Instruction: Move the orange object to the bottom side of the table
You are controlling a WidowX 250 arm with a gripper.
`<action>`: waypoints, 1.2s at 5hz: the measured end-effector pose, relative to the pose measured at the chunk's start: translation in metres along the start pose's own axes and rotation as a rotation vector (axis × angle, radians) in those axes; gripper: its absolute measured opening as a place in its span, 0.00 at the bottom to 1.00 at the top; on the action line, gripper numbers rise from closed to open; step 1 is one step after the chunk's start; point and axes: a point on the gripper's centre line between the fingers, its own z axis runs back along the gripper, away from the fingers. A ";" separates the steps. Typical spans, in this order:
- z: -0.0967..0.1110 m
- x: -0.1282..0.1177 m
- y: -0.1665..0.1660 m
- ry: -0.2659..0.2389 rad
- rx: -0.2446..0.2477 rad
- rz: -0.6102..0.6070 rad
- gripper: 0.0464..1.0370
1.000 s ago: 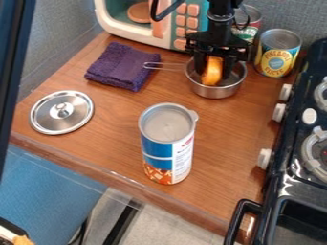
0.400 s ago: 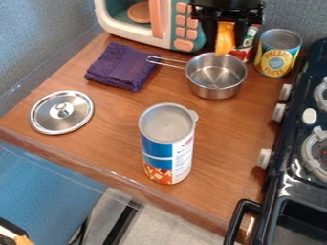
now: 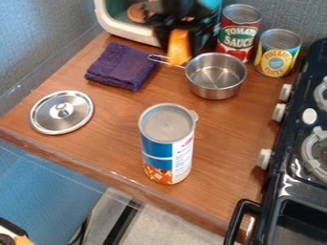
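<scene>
My black gripper (image 3: 181, 42) hangs at the top of the camera view, in front of the toy microwave. It is shut on the orange object (image 3: 179, 47), which points downward between the fingers. The lower tip of the orange object appears over the pot's wire handle, left of the metal pot (image 3: 216, 76). Whether it touches the handle I cannot tell. The brown table (image 3: 115, 143) stretches below, down to its front edge.
A tall blue and white can (image 3: 167, 143) stands mid-table. A metal lid (image 3: 62, 112) lies at left, a purple cloth (image 3: 121, 66) behind it. Two food cans (image 3: 239, 32) stand at the back right, beside the black stove (image 3: 306, 139). The microwave (image 3: 127, 28) is at the back.
The gripper has lifted the orange object up out of the pot, then carried it left to beside the pot. The tomato sauce can has come into fuller view.
</scene>
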 end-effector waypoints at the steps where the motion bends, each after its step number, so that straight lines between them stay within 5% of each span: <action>1: 0.005 -0.034 0.026 0.023 0.024 0.014 0.61; 3: 0.010 -0.082 0.056 0.084 0.074 0.040 0.61; 6: -0.021 -0.108 0.066 0.114 0.019 0.089 0.61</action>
